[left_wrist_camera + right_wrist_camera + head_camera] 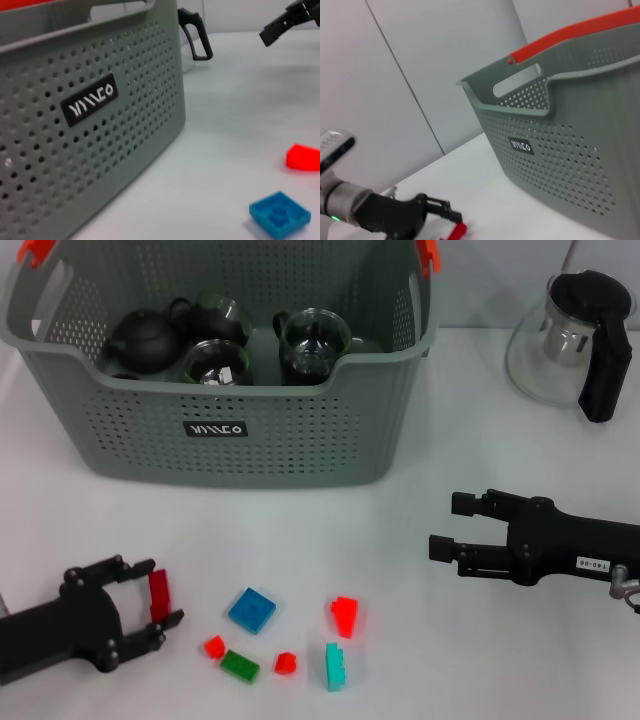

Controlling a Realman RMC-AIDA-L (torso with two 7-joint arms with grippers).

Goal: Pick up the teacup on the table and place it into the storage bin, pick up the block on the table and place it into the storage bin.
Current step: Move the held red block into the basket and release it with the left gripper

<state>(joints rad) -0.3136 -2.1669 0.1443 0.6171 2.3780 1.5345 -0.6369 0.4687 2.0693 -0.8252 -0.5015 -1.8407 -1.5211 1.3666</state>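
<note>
Near the tabletop's front left corner, the left gripper (158, 608) clasps an upright red block (159, 595) between its fingers, a grip the head view shows plainly and the right wrist view (451, 223) catches from afar. The storage bin (230, 430) stands at the back left, and only the head view looks in, showing teacups (215, 362) and a dark teapot (143, 340). Toward the right edge, the right gripper (445, 528) hovers spread and empty.
</note>
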